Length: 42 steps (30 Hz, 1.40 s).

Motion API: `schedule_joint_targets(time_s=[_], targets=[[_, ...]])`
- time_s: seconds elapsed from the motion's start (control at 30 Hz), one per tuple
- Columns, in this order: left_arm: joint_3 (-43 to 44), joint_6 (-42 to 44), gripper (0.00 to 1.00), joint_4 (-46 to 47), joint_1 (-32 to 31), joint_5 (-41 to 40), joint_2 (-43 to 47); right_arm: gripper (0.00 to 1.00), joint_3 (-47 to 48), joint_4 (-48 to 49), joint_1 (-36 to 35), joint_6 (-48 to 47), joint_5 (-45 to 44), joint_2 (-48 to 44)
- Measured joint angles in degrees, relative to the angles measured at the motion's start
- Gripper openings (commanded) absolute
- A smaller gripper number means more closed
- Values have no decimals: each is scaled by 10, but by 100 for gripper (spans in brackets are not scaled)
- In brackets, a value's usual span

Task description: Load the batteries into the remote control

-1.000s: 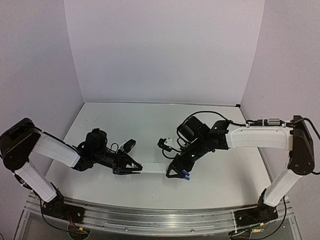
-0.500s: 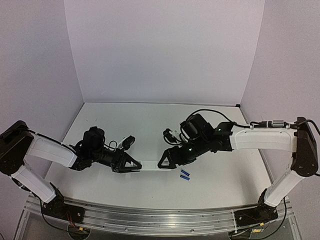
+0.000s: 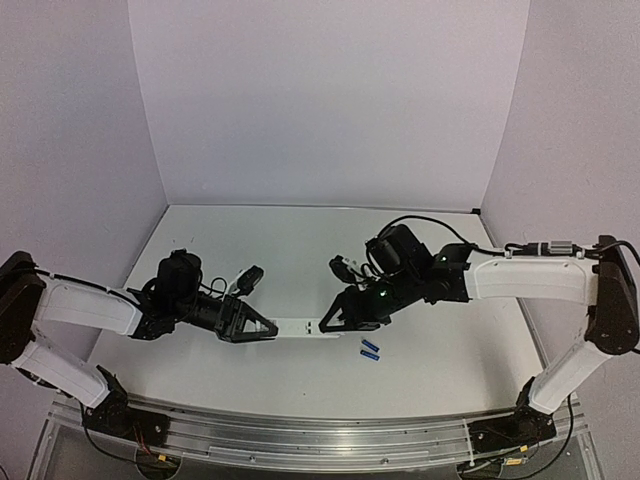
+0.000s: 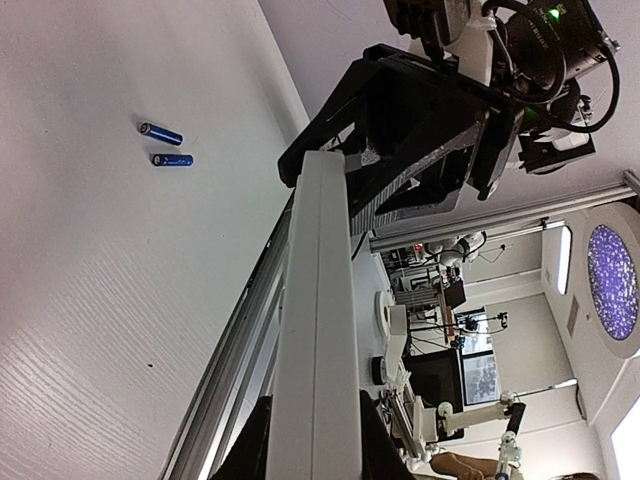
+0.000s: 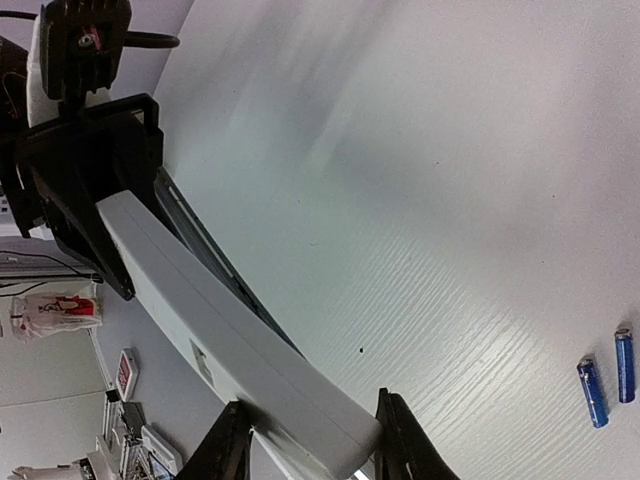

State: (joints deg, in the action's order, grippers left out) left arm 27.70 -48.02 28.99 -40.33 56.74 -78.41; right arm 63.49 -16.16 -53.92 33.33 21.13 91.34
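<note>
The remote control (image 3: pixel 305 327) spans level between both tools: the left tool (image 3: pixel 268 330) is clamped on one end, and the right tool (image 3: pixel 328 324) seems pinched on the other. The batteries (image 3: pixel 370 349) lie side by side on the counter (image 3: pixel 250 260) nearby.

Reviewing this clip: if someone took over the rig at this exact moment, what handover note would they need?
Grippers: the left gripper is shut on one end of the slim white rectangular plastic remote control. The right gripper sits around the other end. Whether it grips firmly is unclear.
Things: the remote spans the gap between the two grippers. The two small blue cylindrical batteries lie side by side on the white table, on the base side of the right gripper, and nothing holds them.
Done: the remote is in hand.
Left: both batteries still need loading. The battery compartment is partly visible.
</note>
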Motion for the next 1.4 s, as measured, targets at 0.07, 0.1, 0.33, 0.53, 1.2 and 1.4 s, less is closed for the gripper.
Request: schedule_joint_targets(time_s=[0.07, 0.1, 0.33, 0.53, 1.2, 1.4], targets=[[0, 3, 0, -7, -2, -3, 10, 16, -4, 5, -1, 1, -1, -7], [0, 5, 0, -9, -2, -4, 14, 12, -7, 8, -1, 1, -2, -11], [1, 20, 0, -40, -7, -25, 42, 0, -17, 10, -1, 8, -14, -31], [1, 27, 0, -113, -5, -88, 47, 0, -30, -16, 10, 20, -31, -42], [65, 30, 2, -130, -5, -79, -136, 0, -188, -36, 202, 58, -8, -142], [113, 37, 18, -166, -5, -63, -192, 2, -265, 0, 257, 91, 2, -141]])
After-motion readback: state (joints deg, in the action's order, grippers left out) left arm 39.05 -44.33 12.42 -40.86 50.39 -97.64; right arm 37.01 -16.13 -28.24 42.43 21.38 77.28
